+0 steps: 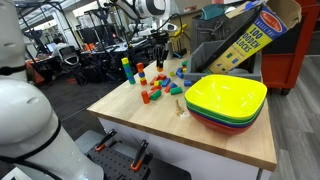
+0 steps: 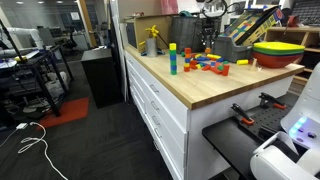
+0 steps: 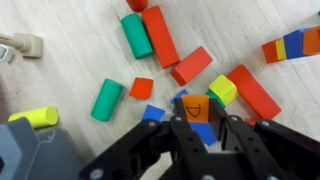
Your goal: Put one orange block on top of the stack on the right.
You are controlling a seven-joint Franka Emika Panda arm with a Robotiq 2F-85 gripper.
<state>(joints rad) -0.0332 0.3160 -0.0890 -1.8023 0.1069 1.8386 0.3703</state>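
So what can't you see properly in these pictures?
- Wrist view: the tool hides parts of the orange block it grips and the blue block.
- Both exterior views: the block pile is too small to tell which blocks are stacked.
- Wrist view: the right edge cuts off a row of coloured blocks.
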